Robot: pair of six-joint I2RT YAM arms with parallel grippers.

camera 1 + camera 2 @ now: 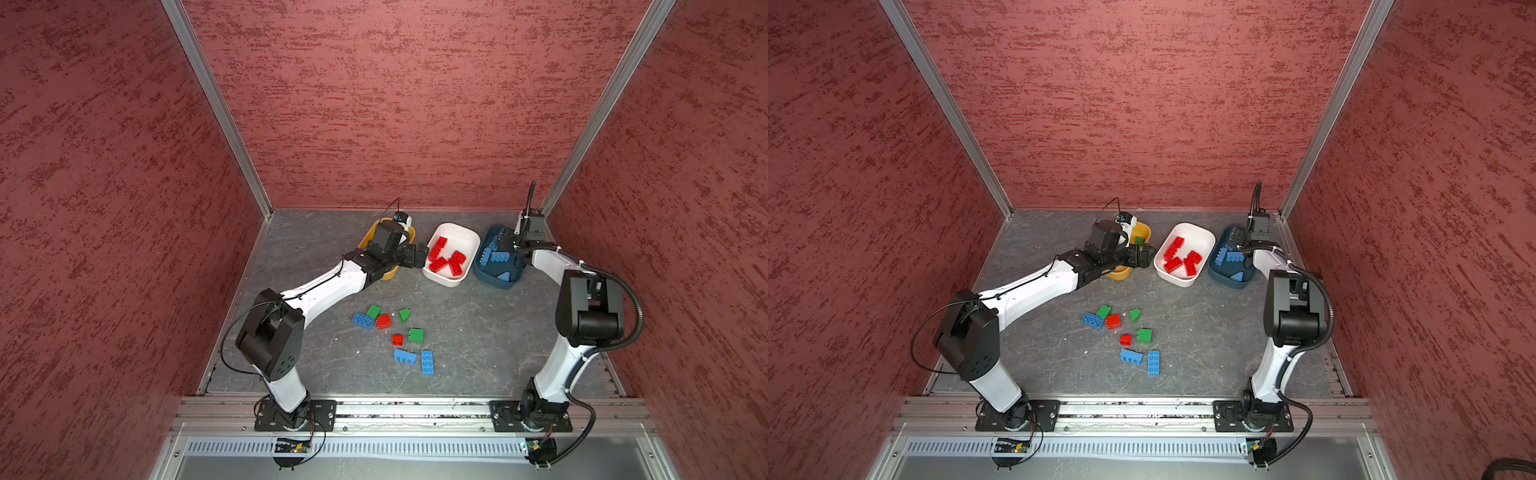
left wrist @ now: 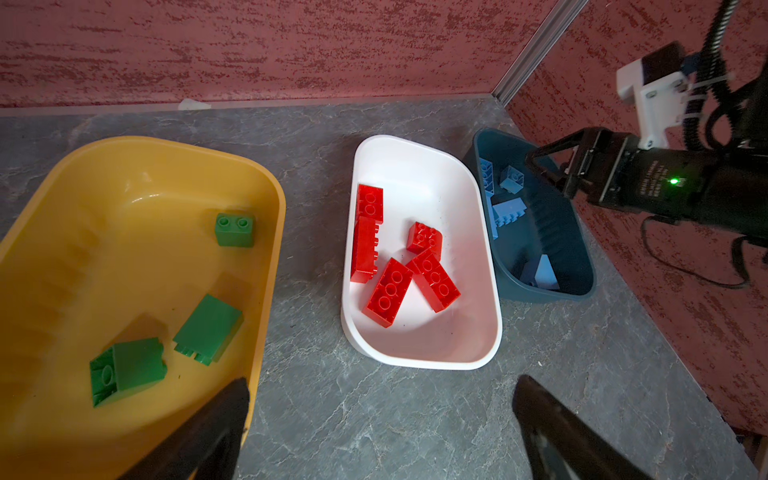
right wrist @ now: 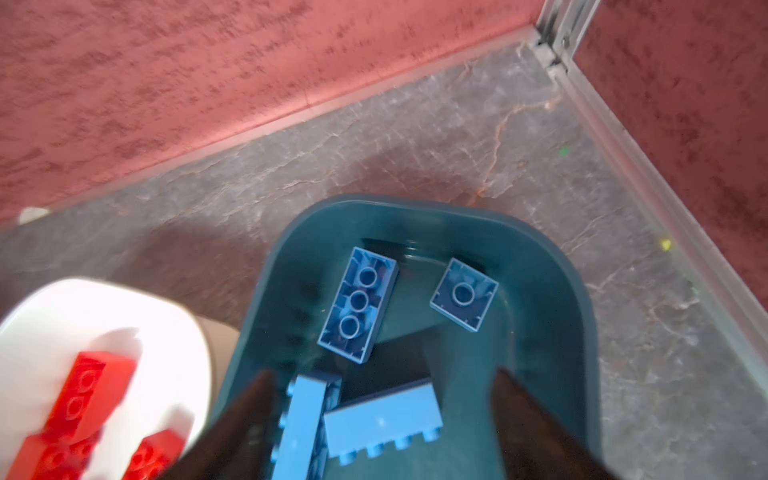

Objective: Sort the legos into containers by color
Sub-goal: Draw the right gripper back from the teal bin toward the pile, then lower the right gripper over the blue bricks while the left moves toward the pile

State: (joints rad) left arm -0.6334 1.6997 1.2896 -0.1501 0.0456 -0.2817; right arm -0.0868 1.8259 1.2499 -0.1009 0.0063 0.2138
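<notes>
The left gripper (image 2: 380,399) was seen with its fingers spread wide and nothing between them. It was held above the desk (image 1: 478,332), between the yellow tub (image 2: 266,199) and the white tub (image 2: 415,145). Three green bricks (image 2: 208,328) were found lying in the yellow tub, and five red bricks (image 2: 388,293) were gathered in the white tub.

The right gripper (image 3: 384,395) was held over the teal tub (image 3: 552,266), its fingers likewise parted and clamped on nothing. Light blue bricks (image 3: 358,305) were scattered on the floor of that tub, two of them turned underside up.

The three tubs were set in a row near the back wall, the white one between the other two and just beside the teal one. Eight loose bricks (image 1: 383,321) were seen on the open desk nearer the arm bases: three blue, three green and two red, all well apart from the tubs.
</notes>
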